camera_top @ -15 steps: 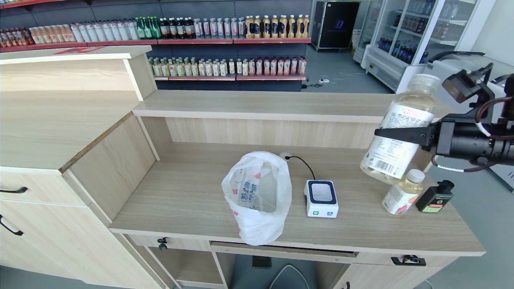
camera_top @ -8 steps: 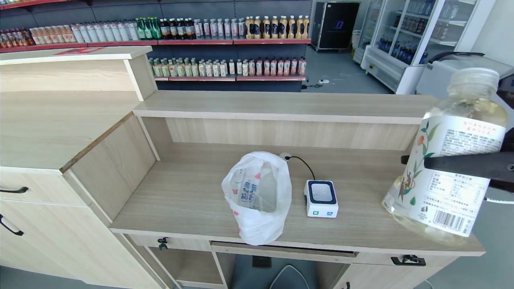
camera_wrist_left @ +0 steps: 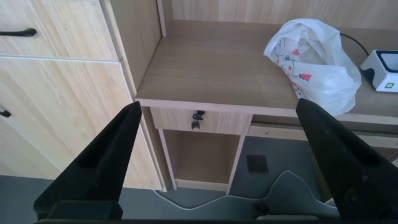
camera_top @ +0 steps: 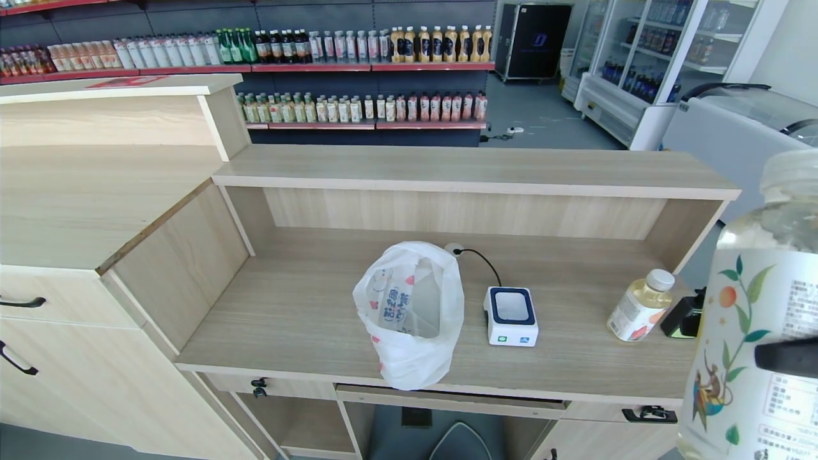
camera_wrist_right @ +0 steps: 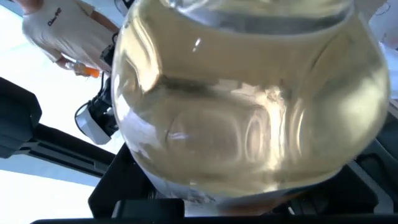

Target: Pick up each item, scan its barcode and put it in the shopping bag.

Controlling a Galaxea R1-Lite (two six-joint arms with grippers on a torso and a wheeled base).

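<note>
Clamped in the right pincer (camera_top: pixel 786 358): one large pale drink bottle (camera_top: pixel 754 306), raised off the worktop (camera_top: pixel 287 306) at the right. Gaping wide and empty: the left pincer (camera_wrist_left: pixel 217 109). Standing on the worktop: one smaller pale bottle (camera_top: pixel 639 306), one dark bottle (camera_top: pixel 682 317) just beside it, one barcode scanner (camera_top: pixel 511 315), one white shopping bag (camera_top: pixel 409 313).
</note>
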